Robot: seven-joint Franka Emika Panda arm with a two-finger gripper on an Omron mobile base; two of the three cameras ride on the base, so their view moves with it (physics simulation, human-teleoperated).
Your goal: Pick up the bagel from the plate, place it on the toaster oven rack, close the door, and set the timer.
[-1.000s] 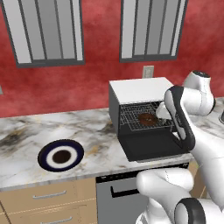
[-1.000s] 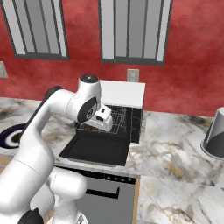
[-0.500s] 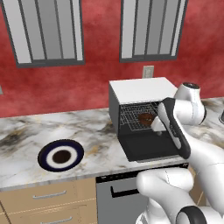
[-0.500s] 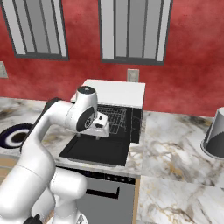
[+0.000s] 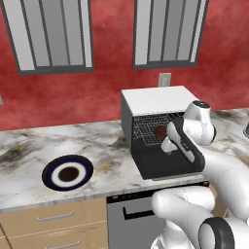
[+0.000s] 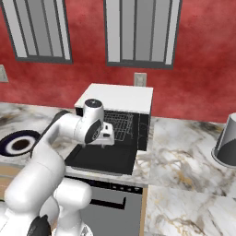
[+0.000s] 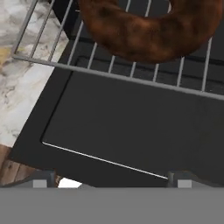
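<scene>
The bagel [image 5: 160,131] lies on the wire rack [image 5: 148,130] inside the black toaster oven [image 5: 156,100]. Close up, the bagel [image 7: 148,26] rests on the rack's front wires [image 7: 131,75], free of the fingers. My gripper [image 5: 168,144] hovers just in front of the cavity, above the door [image 5: 165,166], which lies folded down flat. Its jaws stand open with nothing between them; the fingertips [image 7: 41,179] show above the door panel [image 7: 131,127]. The plate [image 5: 68,173] sits far to the left on the counter, its brown centre mark showing.
The marble counter [image 5: 29,160] runs left and right of the oven. A grey upturned pot [image 6: 227,143] stands at the right. The red wall with an outlet [image 5: 165,79] is behind the oven. Drawers [image 5: 48,219] lie under the counter's front edge.
The hand has drawn back out of the oven cavity and dropped a little, to above the open door. The bagel stays on the rack.
</scene>
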